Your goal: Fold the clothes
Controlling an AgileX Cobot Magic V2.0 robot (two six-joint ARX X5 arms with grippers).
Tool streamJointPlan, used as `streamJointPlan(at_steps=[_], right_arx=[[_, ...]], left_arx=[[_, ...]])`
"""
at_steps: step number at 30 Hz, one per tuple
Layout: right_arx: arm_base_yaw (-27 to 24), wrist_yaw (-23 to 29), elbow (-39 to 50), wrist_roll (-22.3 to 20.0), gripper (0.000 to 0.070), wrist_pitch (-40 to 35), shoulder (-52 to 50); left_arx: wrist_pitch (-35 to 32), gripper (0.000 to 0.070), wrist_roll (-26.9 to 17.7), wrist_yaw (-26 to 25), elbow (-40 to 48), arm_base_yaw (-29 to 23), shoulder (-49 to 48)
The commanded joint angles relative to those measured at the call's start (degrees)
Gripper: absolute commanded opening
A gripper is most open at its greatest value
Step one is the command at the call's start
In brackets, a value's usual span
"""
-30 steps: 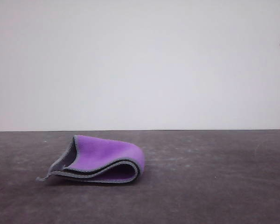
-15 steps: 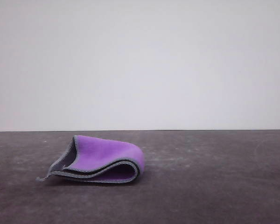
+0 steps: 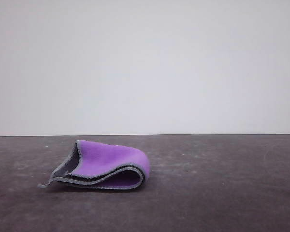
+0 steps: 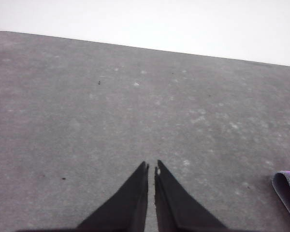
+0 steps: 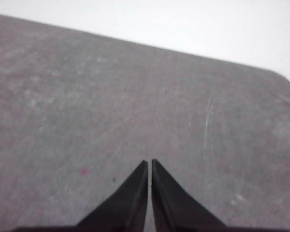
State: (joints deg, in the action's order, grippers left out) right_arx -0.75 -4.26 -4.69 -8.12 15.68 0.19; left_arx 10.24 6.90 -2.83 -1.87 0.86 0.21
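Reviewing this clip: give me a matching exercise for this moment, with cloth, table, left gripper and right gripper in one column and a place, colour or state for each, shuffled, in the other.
Column 1
1. cloth
2. table
3. left gripper
4. right gripper

Column 2
A. dark grey, scuffed surface
B. shut, above bare table with a faint reddish speck on it
C. folded over, purple face outward, lying on the table
D. shut, with the cloth's edge off to one side of its view

Pairs: 1-C, 2-A, 3-D, 4-B
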Motion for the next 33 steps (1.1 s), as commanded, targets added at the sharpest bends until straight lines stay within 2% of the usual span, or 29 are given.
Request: streamJointPlan(at_steps=[1, 10, 18, 33], right_arx=[[0.02, 0.28, 0.45, 0.23, 0.0009, -0.64, 0.02], [0.02, 1.13, 2.82, 1.92, 0.0009, -2.49, 0.02], [0.02, 4.51, 4.01, 7.03, 0.0009, -5.55, 0.02], [0.2, 4.3, 3.99, 7.32, 0.0009, -6.7, 0.02]], left_arx=[[0.42, 0.0022, -0.13, 0.26, 1.14, -0.15, 0.02], [0.42, 0.0022, -0.13, 0.26, 1.14, -0.15, 0.02], [0.42, 0.0022, -0.14, 0.26, 1.14, -0.15, 0.02], [0.44, 0.0022, -0.15, 0.26, 1.14, -0.15, 0.02]])
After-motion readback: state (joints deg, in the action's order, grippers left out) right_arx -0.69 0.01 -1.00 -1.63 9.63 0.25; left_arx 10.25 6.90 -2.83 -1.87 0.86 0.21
